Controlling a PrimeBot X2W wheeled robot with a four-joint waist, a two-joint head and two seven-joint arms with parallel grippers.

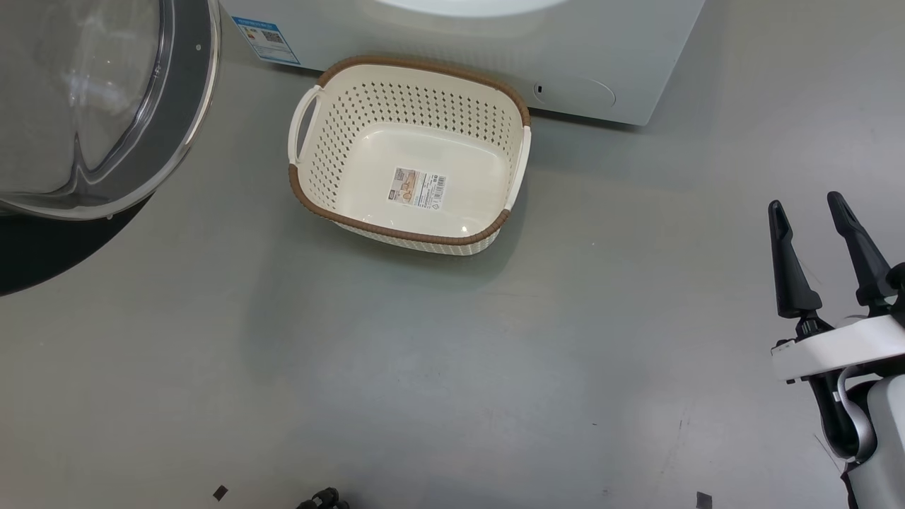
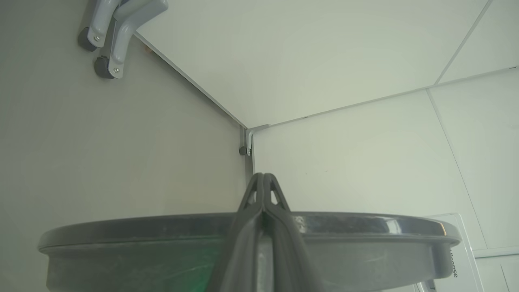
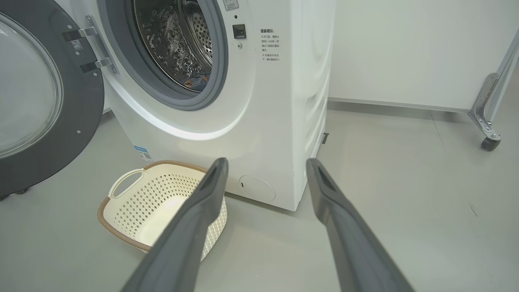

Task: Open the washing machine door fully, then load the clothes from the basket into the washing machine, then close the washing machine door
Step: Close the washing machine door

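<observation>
The washing machine [image 3: 263,101] stands with its round door [image 3: 81,121] swung wide to the left. A bit of blue clothes [image 3: 196,81] lies low in the steel drum. The cream basket [image 1: 410,233] sits on the floor against the machine's base [image 1: 601,56], and its bottom is bare except for a barcode sticker. My right gripper [image 1: 806,201] hangs open at the lower right, well away from the basket [image 3: 103,215]; its fingers hold nothing [image 3: 265,162]. My left gripper [image 2: 263,176] is shut, its fingers lying across the door's black rim [image 2: 142,231]. The door's glass bowl [image 1: 85,106] fills the upper left.
Grey floor stretches in front of and right of the machine. White partition panels on grey caster feet [image 2: 103,40] stand behind the door, and another caster foot [image 3: 488,142] is at the far right. Small dark tape marks [image 1: 220,493] dot the near floor.
</observation>
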